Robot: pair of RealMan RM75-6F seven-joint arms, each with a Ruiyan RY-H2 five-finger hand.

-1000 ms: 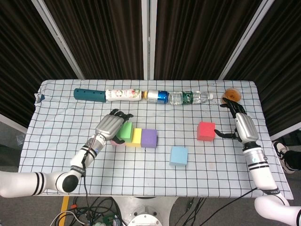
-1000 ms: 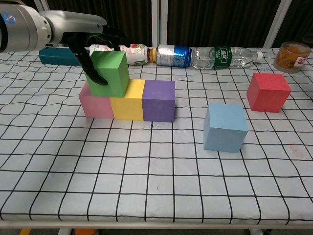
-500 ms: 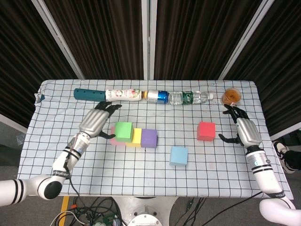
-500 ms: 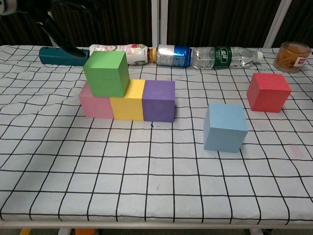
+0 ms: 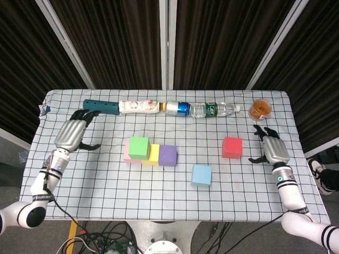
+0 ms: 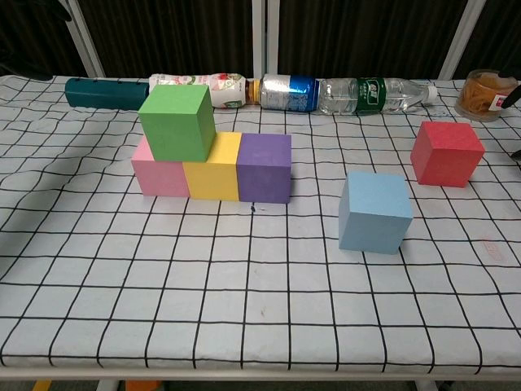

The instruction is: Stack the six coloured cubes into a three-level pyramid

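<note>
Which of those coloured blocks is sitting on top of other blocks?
The green cube. It rests on the pink cube and yellow cube; all the others sit directly on the table.

Probably a robot lab: dark curtains, checked tablecloth, loose floor cables.

**Open lanes in front, a wall at the back**

Across the far edge of the table runs a lying row: teal tube, white bottle, blue can, clear bottle, touching end to end. An amber cup guards the far right corner. Left of centre, the pink cube, yellow cube and purple cube form a block, green cube on top. Bare cloth separates that block from the blue cube, and the blue from the red cube. The whole near edge lies open.
</note>
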